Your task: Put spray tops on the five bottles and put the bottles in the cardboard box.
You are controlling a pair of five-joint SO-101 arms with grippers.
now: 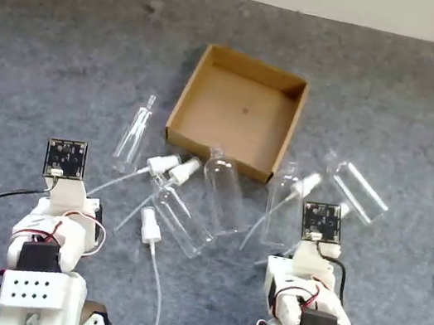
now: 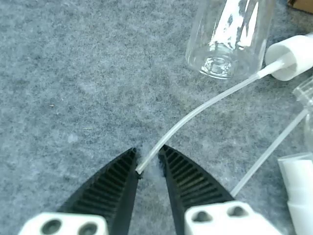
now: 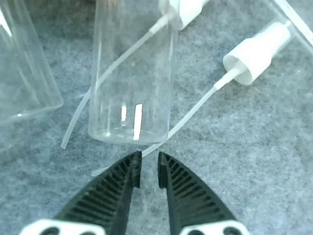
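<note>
Brown cardboard forms the square, low-walled cardboard box (image 1: pixel 217 150), which lies open on the grey, felt-like worktop (image 1: pixel 53 41). In the high view, clear plastic bottles lie on their sides near the box: a thin bottle (image 1: pixel 133 135) to its left, a middle bottle (image 1: pixel 226 191) and a slanted bottle (image 1: pixel 182 219) in front of it, a corner bottle (image 1: pixel 281 203) at its front right corner, and a far bottle (image 1: pixel 359 192) to its right.

The left wrist view shows the left hand (image 2: pixel 148 159) from close: its black ribbed fingers are a little apart, and the end of a thin, half-clear tube (image 2: pixel 195 115) lies between the tips, not clamped. This tube belongs to a white spray top (image 2: pixel 291 58) beside the round end of the thin bottle (image 2: pixel 227 29).

The right hand (image 3: pixel 148 157) is released, with a narrow gap and nothing in it. Just ahead is the flat base of the corner bottle (image 3: pixel 132 73); a second spray top (image 3: pixel 257 54) lies beside it.
</note>
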